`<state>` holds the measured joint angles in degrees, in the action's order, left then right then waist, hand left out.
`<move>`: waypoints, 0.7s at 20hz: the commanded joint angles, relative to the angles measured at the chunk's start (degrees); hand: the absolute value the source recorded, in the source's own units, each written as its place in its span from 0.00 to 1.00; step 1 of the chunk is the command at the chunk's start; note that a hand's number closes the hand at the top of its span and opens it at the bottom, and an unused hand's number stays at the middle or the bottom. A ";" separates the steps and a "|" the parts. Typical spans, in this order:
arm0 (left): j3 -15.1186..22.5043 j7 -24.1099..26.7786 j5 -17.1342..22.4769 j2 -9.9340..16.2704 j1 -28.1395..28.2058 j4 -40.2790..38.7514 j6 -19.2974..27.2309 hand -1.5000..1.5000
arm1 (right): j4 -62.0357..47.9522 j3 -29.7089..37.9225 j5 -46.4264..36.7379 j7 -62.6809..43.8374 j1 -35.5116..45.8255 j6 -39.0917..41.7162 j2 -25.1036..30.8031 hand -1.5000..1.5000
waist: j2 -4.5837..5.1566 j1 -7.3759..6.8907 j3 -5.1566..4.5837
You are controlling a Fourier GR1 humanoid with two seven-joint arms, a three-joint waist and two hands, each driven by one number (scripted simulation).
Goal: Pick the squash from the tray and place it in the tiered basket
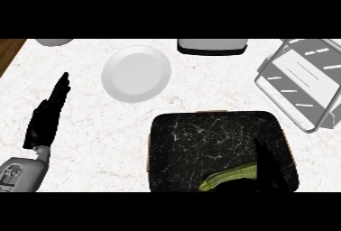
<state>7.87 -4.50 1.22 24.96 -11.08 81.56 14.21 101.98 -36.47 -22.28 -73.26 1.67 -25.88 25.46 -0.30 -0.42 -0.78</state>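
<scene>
**Hand at the squash on the tray**

The green squash (230, 177) lies at the near edge of the black tray (200, 135), where the right hand (265, 167) reaches over it, dark against the dark tray; whether its fingers close on the squash cannot be told. The left hand (48, 115) rests at the view's left, fingers straight and together. The wire basket (303, 81) stands at the far right, apart from the tray. A white plate (135, 73) lies beyond the tray.
</scene>
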 commanded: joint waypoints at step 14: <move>-1.27 0.39 -0.98 -0.77 1.86 0.83 -0.68 0.50 | -3.38 -1.02 -3.18 -12.05 6.94 9.23 -10.50 1.00 | 0.19 0.08 0.68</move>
<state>6.77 -3.30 0.62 24.45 -9.85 81.56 13.25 98.70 -37.22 -25.23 -73.33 6.25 -18.95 20.90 -0.78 0.02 -1.21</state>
